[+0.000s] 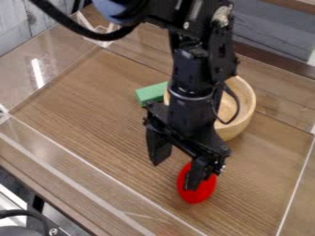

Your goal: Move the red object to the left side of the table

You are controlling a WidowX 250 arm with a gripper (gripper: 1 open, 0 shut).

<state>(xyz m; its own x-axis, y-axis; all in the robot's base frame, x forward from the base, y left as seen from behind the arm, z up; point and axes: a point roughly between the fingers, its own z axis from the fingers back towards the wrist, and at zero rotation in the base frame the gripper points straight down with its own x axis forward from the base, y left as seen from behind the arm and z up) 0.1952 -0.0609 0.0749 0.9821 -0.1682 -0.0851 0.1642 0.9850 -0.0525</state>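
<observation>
open fingers (182,166) straddling red object (197,186)

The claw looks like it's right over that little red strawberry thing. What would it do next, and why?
Probably sink a little lower and close. The gripper points down with its jaws open on either side of the red object, which lies on the table not yet gripped. It has to be held before it can go to the left side.

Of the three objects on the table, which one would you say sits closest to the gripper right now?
The red object: the open gripper hangs directly over it, while the wooden bowl and green block lie farther back.
</observation>
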